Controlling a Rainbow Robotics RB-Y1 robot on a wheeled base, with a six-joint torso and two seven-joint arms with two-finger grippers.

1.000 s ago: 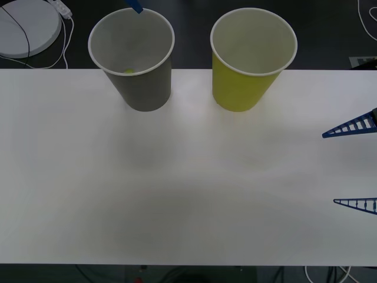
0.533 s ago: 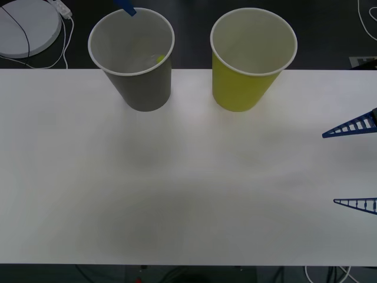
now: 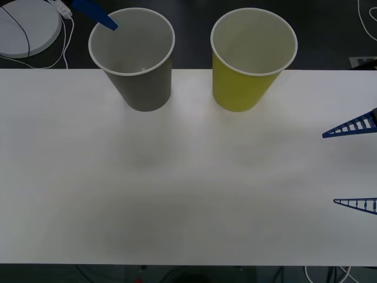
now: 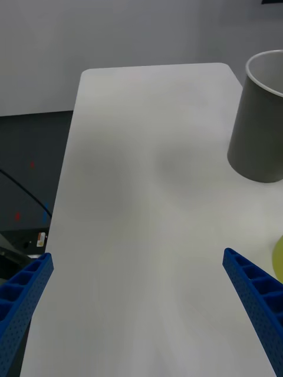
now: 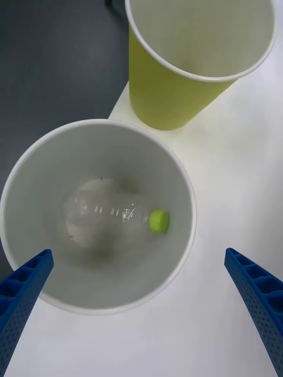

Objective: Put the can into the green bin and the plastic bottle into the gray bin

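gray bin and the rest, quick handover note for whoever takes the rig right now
Left gripper: open, empty, above the gray bin.
Right gripper: open, empty, parked at the table's right edge.
Plastic bottle: lying at the bottom of the gray bin, so that step is done.
Green bin: upright beside the gray bin, apart from it. Its bottom is hidden, so check whether the can is inside.

Blue ribbed tapering jaws
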